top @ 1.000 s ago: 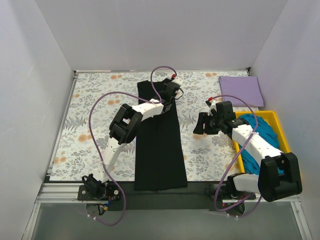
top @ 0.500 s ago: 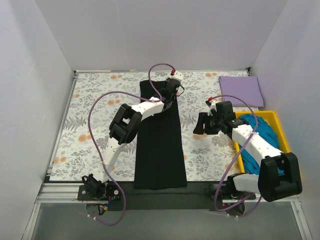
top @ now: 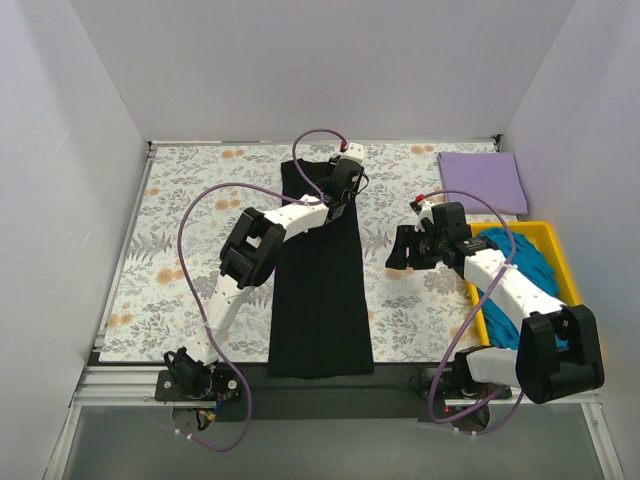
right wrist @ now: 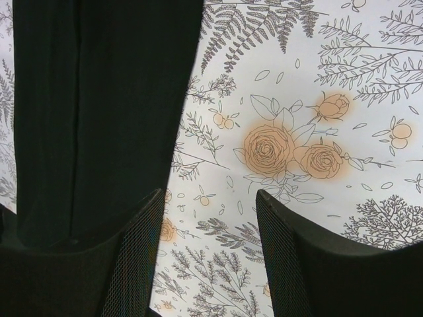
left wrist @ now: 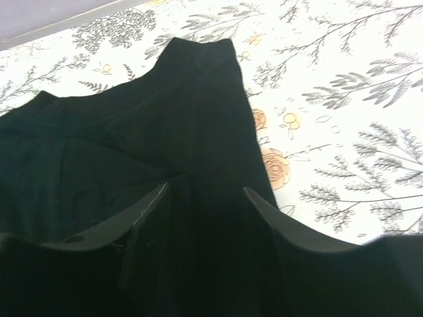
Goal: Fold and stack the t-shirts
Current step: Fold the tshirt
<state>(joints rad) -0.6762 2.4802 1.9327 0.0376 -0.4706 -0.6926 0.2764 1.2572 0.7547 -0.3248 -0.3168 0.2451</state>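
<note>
A black t-shirt (top: 320, 290) lies folded into a long narrow strip down the middle of the table, collar at the far end. My left gripper (top: 342, 180) hovers over its far right part. In the left wrist view the left gripper (left wrist: 205, 188) is open, its fingers apart just above the black t-shirt (left wrist: 165, 119), gripping nothing. My right gripper (top: 397, 247) stands open over the floral cloth just right of the shirt. In the right wrist view the right gripper (right wrist: 207, 194) is empty, with the black t-shirt (right wrist: 99, 99) at the left. A folded lavender t-shirt (top: 482, 181) lies at the far right.
A yellow tray (top: 545, 228) at the right edge holds a crumpled teal t-shirt (top: 520, 270), partly under my right arm. The grey-and-orange floral cloth (top: 190, 230) covers the table. White walls close in the sides and back.
My left gripper moved a little toward the far edge, drawing the black shirt's top end with it, then opened and let go. The right arm stayed still.
</note>
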